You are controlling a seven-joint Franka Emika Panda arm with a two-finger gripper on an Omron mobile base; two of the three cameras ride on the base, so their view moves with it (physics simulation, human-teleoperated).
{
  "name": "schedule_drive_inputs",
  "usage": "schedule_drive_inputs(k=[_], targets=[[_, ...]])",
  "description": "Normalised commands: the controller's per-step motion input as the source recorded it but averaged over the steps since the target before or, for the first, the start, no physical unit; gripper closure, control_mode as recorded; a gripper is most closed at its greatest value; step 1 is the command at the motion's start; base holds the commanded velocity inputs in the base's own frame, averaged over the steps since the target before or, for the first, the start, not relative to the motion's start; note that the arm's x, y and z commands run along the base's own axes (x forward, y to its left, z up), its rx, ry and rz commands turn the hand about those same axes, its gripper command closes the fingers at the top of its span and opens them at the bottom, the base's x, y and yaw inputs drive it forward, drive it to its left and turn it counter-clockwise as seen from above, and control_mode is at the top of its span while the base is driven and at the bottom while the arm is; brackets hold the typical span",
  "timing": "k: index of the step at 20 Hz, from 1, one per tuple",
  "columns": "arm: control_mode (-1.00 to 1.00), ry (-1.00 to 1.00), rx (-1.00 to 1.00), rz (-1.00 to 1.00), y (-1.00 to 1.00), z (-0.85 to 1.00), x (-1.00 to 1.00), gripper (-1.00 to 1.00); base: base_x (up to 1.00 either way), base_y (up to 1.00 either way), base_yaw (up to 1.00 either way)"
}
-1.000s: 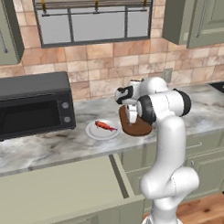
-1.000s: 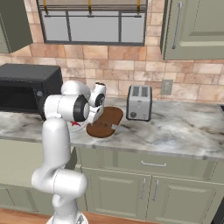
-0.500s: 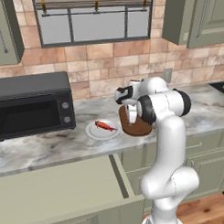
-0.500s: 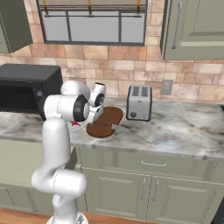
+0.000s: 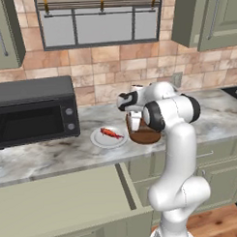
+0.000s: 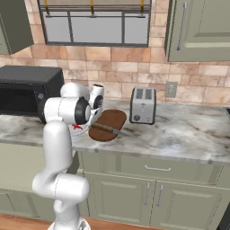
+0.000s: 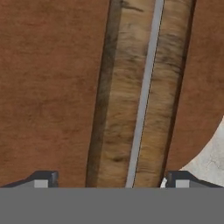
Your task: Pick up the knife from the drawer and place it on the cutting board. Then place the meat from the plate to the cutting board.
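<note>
Claw (image 7: 109, 179) has sprung wide since a second ago, letting the knife (image 7: 139, 100) go; arm has shifted a little. Knife lies flat on the cutting board (image 7: 48, 87), handle between the spread fingertips (image 7: 41, 179), probably untouched, hard to tell this close. First half looks done. Meat (image 5: 111, 133) sits on the plate (image 5: 98, 140), beside the board on the surface (image 6: 188, 134).

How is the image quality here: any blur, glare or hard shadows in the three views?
Both base views: even, flat lighting, no glare. Hand view: close and soft, the knife handle's grain smeared, a dark shadow along its left side on the cutting board.
</note>
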Motion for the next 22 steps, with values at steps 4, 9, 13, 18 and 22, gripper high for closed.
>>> schedule_drive_inputs(k=[4, 9, 13, 18, 22], targets=[[-1.0, 0.0, 0.0, 0.0, 0.14, 0.04, 0.0, -1.0, 0.0, 0.0, 0.0], [-1.0, 0.0, 0.0, 0.0, 0.15, 0.33, -0.02, -1.0, 0.0, 0.0, 0.0], [-1.0, 0.0, 0.0, 0.0, 0.17, 0.35, -0.04, -1.0, 0.0, 0.0, 0.0], [-1.0, 0.0, 0.0, 0.04, 0.22, 0.33, 0.0, -1.0, 0.0, 0.0, 0.0], [-1.0, -0.05, 0.0, 0.21, 0.16, 0.17, -0.01, -1.0, 0.0, 0.0, 0.0]])
